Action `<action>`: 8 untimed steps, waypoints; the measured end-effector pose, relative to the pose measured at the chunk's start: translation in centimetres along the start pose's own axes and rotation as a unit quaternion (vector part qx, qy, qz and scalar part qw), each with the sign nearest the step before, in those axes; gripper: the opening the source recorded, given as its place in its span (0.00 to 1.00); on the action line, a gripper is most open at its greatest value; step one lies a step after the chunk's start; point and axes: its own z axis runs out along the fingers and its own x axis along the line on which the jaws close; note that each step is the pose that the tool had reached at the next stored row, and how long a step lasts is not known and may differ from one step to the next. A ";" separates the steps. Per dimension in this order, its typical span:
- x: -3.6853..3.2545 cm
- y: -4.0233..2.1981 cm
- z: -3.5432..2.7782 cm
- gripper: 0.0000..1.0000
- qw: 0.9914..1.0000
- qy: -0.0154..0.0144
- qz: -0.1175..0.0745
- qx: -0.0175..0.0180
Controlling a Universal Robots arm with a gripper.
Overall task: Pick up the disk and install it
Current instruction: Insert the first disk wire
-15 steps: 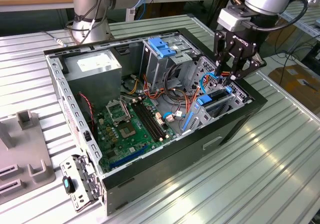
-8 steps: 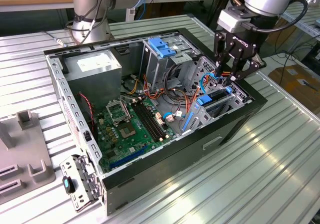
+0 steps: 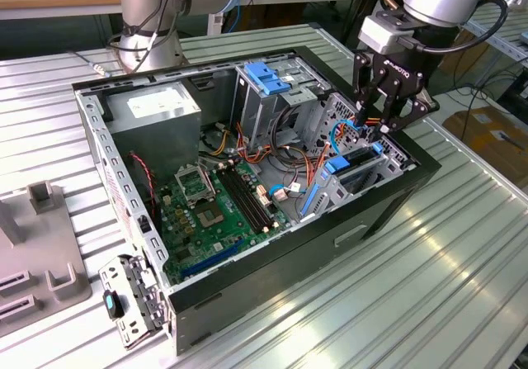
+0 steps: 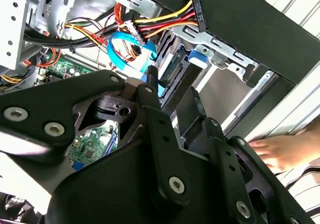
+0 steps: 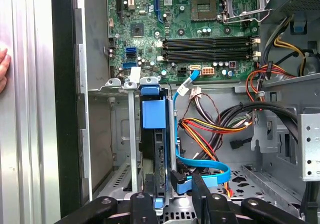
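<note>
On the slatted worktop (image 3: 462,286) an open computer case (image 3: 355,237) is laid. The gripper (image 3: 378,125) is poised over the case's drive-bay corner, at the exterior view's right; it is part open, not clamped on anything. The disk (image 5: 158,159) is stood on edge in that bay, directly beneath. It is judged dense, rigid and shock-sensitive, best taken by its blue side rails (image 5: 152,115).

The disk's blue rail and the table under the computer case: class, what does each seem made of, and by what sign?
The blue rail on the disk looks like moulded plastic, matte: even colour, soft edges, no glint. The table looks like bare metal, perhaps aluminium, brushed: silvery ribbed slats with streaky reflections.
</note>
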 end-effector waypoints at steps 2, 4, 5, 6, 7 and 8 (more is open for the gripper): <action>0.00 0.00 0.00 0.28 1.000 0.000 0.000 0.000; 0.00 0.00 0.01 0.16 1.000 0.000 0.000 0.000; 0.00 0.00 0.01 0.16 1.000 0.000 0.000 0.000; 0.00 0.00 0.01 0.16 1.000 0.000 0.000 0.000; 0.00 0.00 0.01 0.16 1.000 0.000 0.000 0.000; 0.00 0.00 0.01 0.16 1.000 0.000 0.000 0.000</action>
